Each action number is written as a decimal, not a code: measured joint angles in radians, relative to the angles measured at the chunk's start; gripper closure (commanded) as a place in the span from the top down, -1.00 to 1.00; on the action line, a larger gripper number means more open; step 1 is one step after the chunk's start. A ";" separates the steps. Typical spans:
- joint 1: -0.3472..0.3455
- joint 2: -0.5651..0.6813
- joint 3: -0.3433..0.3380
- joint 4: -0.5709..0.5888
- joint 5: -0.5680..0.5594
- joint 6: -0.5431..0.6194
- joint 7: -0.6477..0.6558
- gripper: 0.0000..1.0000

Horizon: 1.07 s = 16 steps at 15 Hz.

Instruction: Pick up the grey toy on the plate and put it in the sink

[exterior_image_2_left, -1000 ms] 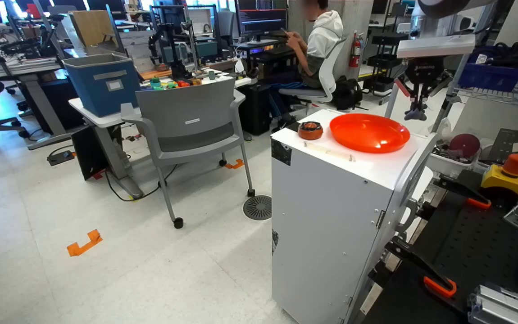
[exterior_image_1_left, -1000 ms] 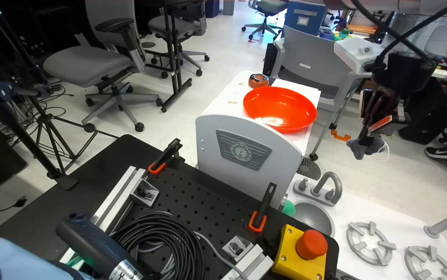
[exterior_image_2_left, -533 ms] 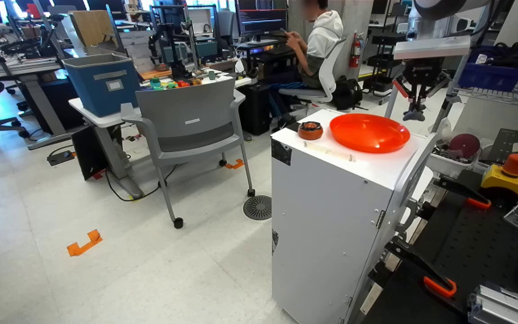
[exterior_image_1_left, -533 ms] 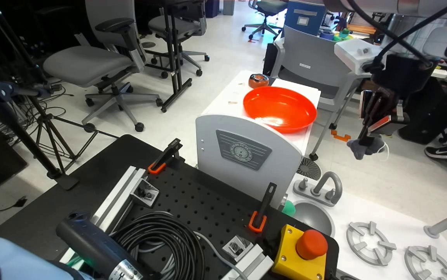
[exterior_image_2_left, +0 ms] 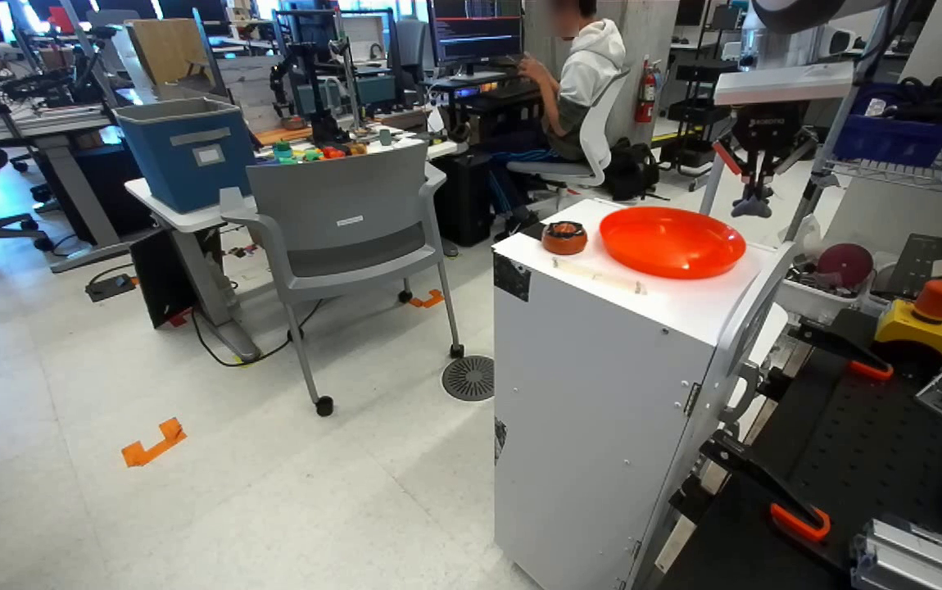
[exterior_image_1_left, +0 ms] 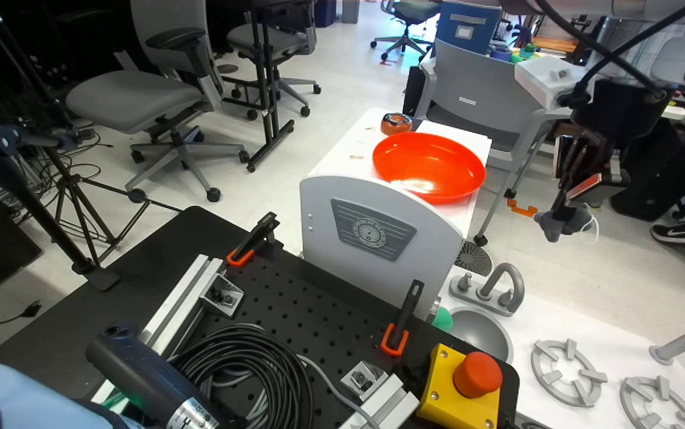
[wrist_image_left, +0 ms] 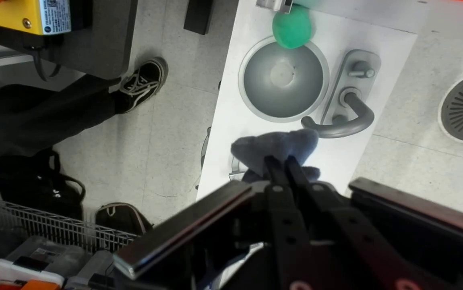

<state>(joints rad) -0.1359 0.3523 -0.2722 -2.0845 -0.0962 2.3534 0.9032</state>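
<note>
Grey toy (wrist_image_left: 275,145) raised slightly, pinched by the tool (wrist_image_left: 281,159), orange plate (exterior_image_1_left: 432,165) well apart

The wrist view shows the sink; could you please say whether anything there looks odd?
Perhaps the green rounded thing: it overlaps the rim of the sink, partly hiding it; whether they touch is unclear.

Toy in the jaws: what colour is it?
The toy is dark grey with a bluish tinge; it shows best in the wrist view.
</note>
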 measured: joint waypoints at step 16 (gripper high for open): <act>0.000 0.123 -0.003 0.156 0.003 -0.098 -0.021 -0.98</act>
<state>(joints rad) -0.1363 0.4755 -0.2753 -1.9282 -0.0932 2.2552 0.8826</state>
